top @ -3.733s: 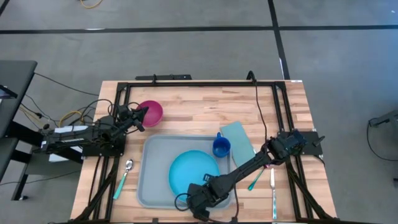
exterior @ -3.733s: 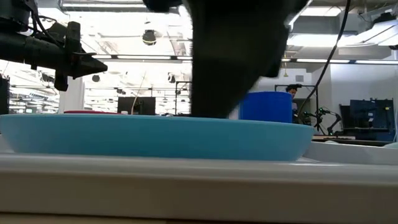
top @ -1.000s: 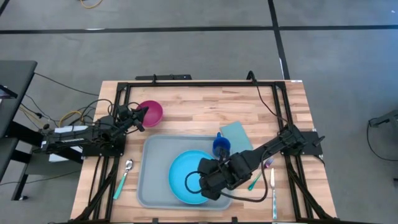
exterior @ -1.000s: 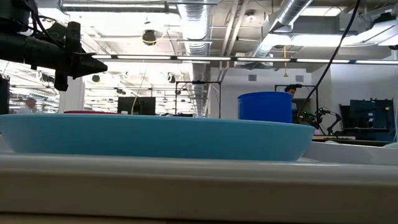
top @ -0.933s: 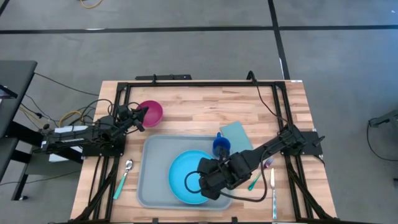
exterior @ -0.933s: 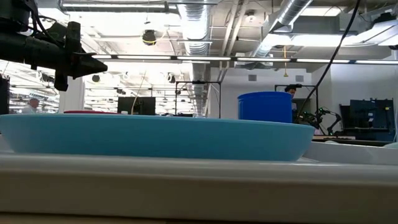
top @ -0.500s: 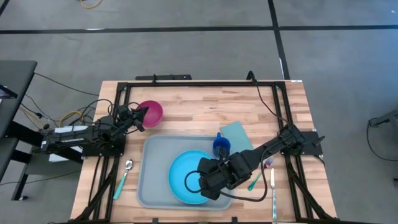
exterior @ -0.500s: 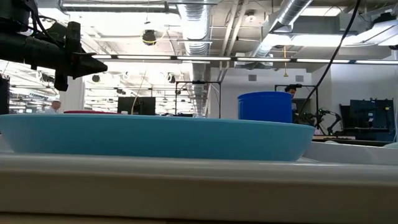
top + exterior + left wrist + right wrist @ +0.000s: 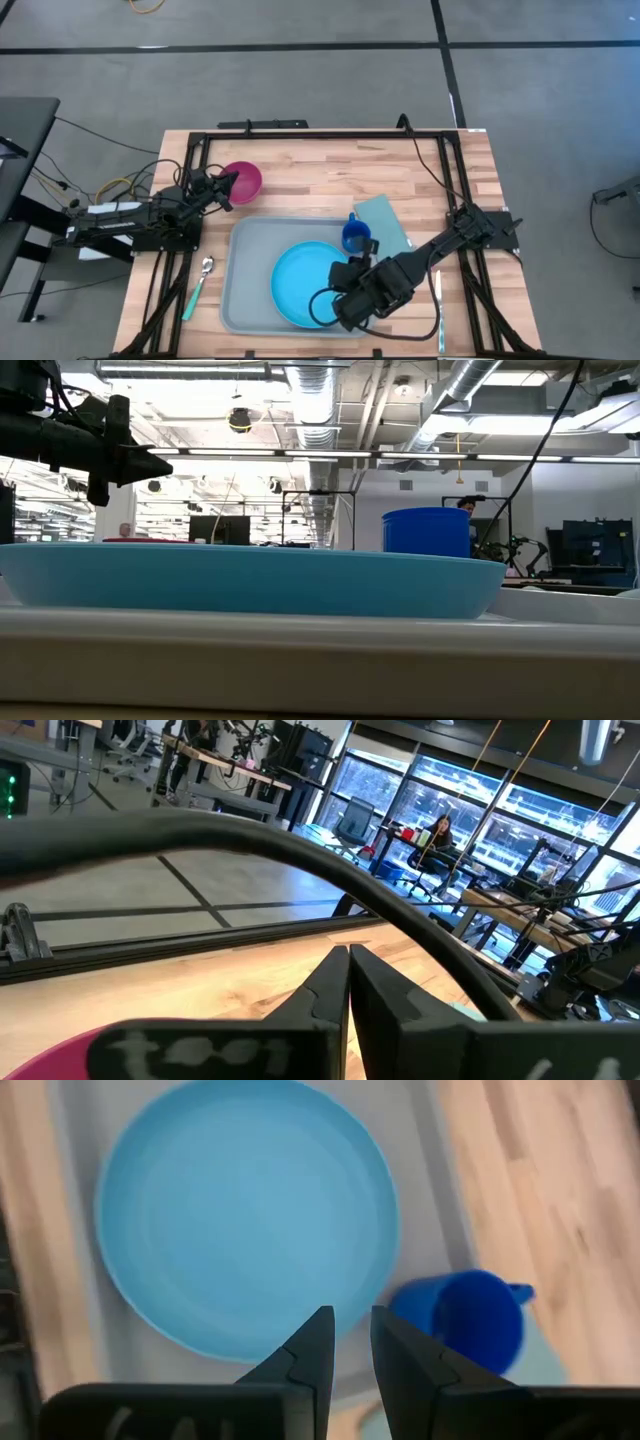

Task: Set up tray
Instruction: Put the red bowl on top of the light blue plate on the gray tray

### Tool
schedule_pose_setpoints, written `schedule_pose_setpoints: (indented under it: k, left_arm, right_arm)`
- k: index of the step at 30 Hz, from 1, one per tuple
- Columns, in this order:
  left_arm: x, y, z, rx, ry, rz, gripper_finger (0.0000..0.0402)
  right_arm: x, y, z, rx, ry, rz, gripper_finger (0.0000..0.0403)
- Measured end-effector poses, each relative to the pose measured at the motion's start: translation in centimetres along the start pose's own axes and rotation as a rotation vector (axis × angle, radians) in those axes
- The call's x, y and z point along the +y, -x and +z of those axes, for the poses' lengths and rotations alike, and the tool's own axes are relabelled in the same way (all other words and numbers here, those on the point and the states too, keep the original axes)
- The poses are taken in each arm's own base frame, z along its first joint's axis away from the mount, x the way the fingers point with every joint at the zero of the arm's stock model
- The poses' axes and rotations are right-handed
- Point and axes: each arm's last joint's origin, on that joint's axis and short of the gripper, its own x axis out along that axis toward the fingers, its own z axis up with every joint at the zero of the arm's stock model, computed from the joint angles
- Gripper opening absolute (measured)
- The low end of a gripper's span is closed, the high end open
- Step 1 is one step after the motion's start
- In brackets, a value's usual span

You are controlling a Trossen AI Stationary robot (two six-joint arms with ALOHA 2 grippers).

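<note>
The grey-blue tray [image 9: 250,285] lies on the wooden table, and the round blue plate [image 9: 305,285] rests flat in it. A blue cup [image 9: 355,236] stands upright at the tray's far right corner, beside the teal napkin [image 9: 388,222]. My right gripper [image 9: 348,1320] hangs above the plate's right rim [image 9: 348,275], slanting down. It is open by a narrow gap with nothing in it. My left gripper [image 9: 347,965] is shut and level at the table's left, next to the pink bowl [image 9: 245,181]. The low view shows the plate [image 9: 250,580] and the cup [image 9: 428,530], but not the right gripper.
A spoon [image 9: 200,280] lies left of the tray. A knife [image 9: 438,295] lies to the tray's right, partly under my right arm. A black frame [image 9: 320,134] runs round the table's far and side edges. Bare wood shows at the far middle.
My right gripper has risen and gone toward the table's far side, from low at the plate's near edge to over its right rim, and has turned at the wrist. It has opened from shut to a narrow gap. The plate, cup and tray have stayed in place.
</note>
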Motion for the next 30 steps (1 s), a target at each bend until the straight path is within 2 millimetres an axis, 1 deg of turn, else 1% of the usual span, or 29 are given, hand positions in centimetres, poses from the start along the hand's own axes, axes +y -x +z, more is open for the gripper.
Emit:
schedule_pose_setpoints:
  k: [4, 8, 13, 15, 18, 22, 24, 26, 28, 30]
  left_arm:
    - [0.0, 0.0, 0.0, 0.000, 0.000, 0.001, 0.0000]
    - [0.0, 0.0, 0.1, -0.020, 0.013, 0.012, 0.0000]
    - [-0.3, 0.0, 0.8, -0.091, 0.080, -0.017, 0.0000]
    - [-0.3, 0.1, 1.0, -0.107, 0.076, -0.026, 0.0000]
    - [-0.5, 0.1, 1.1, -0.100, 0.032, -0.073, 0.0000]
    - [-1.0, 0.3, 2.1, -0.097, -0.054, -0.131, 0.0000]
    - [-1.3, 0.5, 2.9, -0.086, -0.064, -0.140, 0.0000]
    - [-1.6, 0.8, 3.9, -0.059, -0.116, -0.155, 0.0001]
    - [-1.7, 1.2, 4.8, -0.005, -0.219, -0.161, 0.0007]
    - [-1.8, 1.8, 5.9, 0.054, -0.274, -0.146, 0.0019]
  right_arm:
    - [-0.3, 0.0, -0.4, 0.032, 0.024, -0.033, 0.0064]
    - [-0.6, 0.0, -0.4, 0.021, 0.041, -0.081, 0.0064]
    - [-1.0, 0.6, -0.4, -0.006, 0.070, -0.094, 0.0064]
    - [-1.1, 1.1, -0.5, -0.027, 0.080, -0.101, 0.0064]
    - [-2.1, 2.9, -0.8, -0.061, 0.083, -0.074, 0.0064]
    - [-3.7, 6.2, -1.5, -0.122, 0.098, -0.021, 0.0064]
    - [-5.0, 8.3, -2.1, -0.169, 0.094, 0.007, 0.0064]
    - [-6.1, 10.2, -2.9, -0.229, 0.084, 0.016, 0.0064]
    - [-7.0, 11.5, -3.9, -0.286, 0.079, -0.013, 0.0064]
    - [-7.6, 12.0, -5.0, -0.308, 0.074, -0.031, 0.0064]
